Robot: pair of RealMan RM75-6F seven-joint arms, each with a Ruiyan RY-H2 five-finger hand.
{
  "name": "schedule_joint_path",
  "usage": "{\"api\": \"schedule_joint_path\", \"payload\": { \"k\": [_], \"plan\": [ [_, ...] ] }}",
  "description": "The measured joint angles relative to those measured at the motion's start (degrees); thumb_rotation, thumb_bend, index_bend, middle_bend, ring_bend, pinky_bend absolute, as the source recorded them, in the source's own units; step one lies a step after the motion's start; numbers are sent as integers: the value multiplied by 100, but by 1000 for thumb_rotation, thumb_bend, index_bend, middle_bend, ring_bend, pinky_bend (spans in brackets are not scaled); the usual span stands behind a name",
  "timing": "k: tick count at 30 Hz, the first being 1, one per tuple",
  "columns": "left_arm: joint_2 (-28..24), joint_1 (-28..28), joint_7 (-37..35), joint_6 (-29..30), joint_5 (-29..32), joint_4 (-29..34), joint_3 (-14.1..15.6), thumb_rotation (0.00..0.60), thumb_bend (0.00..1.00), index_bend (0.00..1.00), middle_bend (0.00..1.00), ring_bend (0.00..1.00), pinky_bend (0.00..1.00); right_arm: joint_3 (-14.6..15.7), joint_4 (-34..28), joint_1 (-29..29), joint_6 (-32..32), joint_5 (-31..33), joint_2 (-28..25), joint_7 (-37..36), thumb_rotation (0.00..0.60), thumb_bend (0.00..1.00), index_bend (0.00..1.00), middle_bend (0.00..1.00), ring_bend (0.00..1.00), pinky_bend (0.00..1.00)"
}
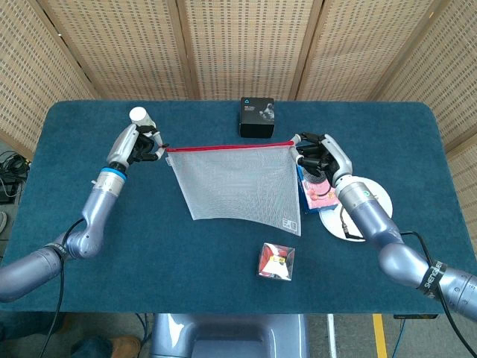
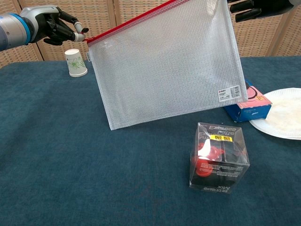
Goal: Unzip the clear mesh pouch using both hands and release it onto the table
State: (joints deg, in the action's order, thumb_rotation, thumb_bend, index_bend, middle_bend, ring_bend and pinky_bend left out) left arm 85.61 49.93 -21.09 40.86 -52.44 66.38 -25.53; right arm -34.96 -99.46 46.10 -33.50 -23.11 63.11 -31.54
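The clear mesh pouch [image 1: 238, 183] [image 2: 164, 66] with a red zipper edge hangs in the air above the table, stretched between my two hands. My left hand [image 1: 138, 143] [image 2: 56, 26] pinches the zipper pull at the pouch's left top corner. My right hand [image 1: 317, 151] [image 2: 256, 7] grips the right top corner; in the chest view it is cut off by the top edge. The red zipper line runs nearly level between them in the head view. The pouch's lower edge hangs free above the blue table [image 1: 149, 246].
A paper cup [image 1: 139, 115] [image 2: 75, 62] stands behind my left hand. A black box [image 1: 256, 117] sits at the back. An Oreo box [image 2: 247, 104] and white plate [image 1: 365, 205] [image 2: 282, 117] lie under my right arm. A clear box with red contents [image 1: 276, 259] [image 2: 218, 157] stands near the front.
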Motion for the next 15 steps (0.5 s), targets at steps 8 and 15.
{"api": "schedule_joint_path", "payload": {
  "k": [8, 15],
  "plan": [
    [-11, -27, -98, -45, -31, -85, -17, 600, 930, 862, 954, 961, 1000, 39, 107, -54, 68, -65, -39, -90, 600, 761, 701, 887, 904, 1000],
    [24, -29, -155, -63, -39, -128, -28, 600, 876, 825, 954, 961, 1000, 80, 136, -33, 93, -92, -39, -101, 600, 735, 683, 887, 903, 1000]
  ]
}}
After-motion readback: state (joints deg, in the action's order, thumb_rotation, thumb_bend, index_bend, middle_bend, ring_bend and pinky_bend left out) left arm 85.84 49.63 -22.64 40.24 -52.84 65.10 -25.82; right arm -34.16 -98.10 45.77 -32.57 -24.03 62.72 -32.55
